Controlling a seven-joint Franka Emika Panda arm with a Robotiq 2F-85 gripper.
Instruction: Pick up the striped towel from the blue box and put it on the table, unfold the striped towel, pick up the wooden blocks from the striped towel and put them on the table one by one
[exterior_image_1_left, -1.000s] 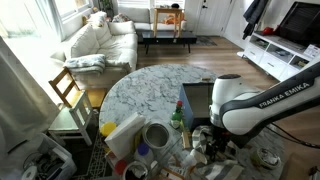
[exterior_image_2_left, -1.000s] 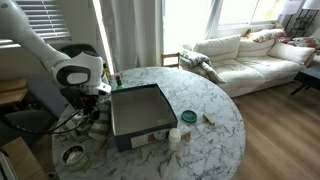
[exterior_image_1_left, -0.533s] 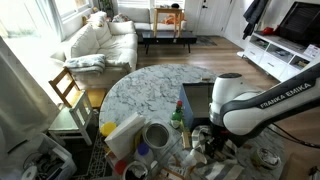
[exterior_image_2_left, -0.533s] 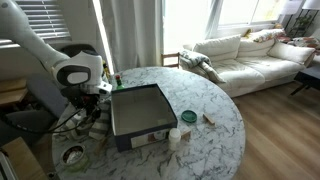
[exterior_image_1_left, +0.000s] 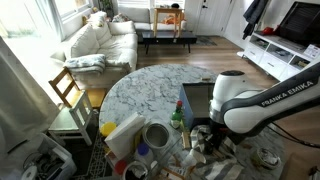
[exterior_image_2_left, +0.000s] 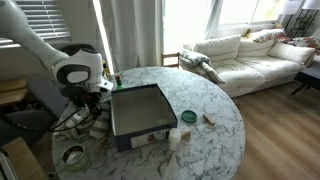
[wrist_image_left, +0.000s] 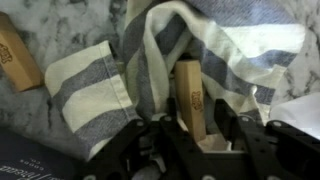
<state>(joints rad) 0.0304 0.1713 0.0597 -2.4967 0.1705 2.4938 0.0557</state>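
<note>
Striped towel (wrist_image_left: 205, 45) partly hides wooden block (wrist_image_left: 189, 92)

The white robot arm (exterior_image_1_left: 243, 100) bends over and reaches straight down. Its black claw (wrist_image_left: 195, 128) points down too, with its two fingers (wrist_image_left: 160, 135) partly apart, not closed.

Both exterior views high, from different sides, sharing table (exterior_image_1_left: 150, 90); wrist view close above striped towel (wrist_image_left: 90, 85).

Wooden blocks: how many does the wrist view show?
2. One wooden block lies on the table at the left edge; the other block lies on the striped towel near the end effector. Folds may hide more.
</note>
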